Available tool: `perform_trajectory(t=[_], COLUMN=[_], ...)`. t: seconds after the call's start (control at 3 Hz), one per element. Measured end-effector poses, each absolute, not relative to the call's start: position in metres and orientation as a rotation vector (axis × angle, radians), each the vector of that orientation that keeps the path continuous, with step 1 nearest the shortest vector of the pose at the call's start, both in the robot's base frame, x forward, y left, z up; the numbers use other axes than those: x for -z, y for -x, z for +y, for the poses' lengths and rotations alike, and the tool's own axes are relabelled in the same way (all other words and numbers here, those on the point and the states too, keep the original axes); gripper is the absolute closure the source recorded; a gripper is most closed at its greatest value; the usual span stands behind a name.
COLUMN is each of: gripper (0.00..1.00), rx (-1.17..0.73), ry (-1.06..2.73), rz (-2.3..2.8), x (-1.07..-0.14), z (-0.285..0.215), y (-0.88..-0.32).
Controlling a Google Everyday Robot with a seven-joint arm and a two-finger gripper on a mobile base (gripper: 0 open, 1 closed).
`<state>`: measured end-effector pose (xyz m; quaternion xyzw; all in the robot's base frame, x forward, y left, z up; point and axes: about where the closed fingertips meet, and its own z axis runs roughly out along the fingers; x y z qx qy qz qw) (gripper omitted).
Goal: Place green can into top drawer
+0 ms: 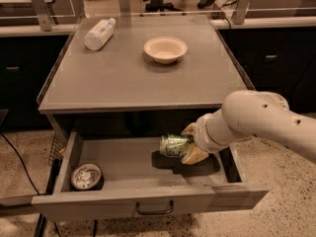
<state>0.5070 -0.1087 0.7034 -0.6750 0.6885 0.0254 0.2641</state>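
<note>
The jaws, at the end of the arm, are inside the open drawer toward its right end, clamped on the green can. The can lies on its side and sticks out leftward from between them, with a dark shadow on the drawer floor beneath. It is green with pale markings. A silver-topped can sits well left of the jaws.

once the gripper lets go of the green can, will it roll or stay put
The green can is held sideways in the gripper over the open top drawer, so it will probably roll when released. It looks like a small drink can, so likely light and easily dented. The drawer walls should stop it.
</note>
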Motion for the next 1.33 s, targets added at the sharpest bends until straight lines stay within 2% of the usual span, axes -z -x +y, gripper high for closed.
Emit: perform_trajectory(t=[1.33], gripper=[1.00], rx=[-0.140], ry=[1.904], rz=[1.837], x=[-0.625], z=[-0.074], y=[-0.519])
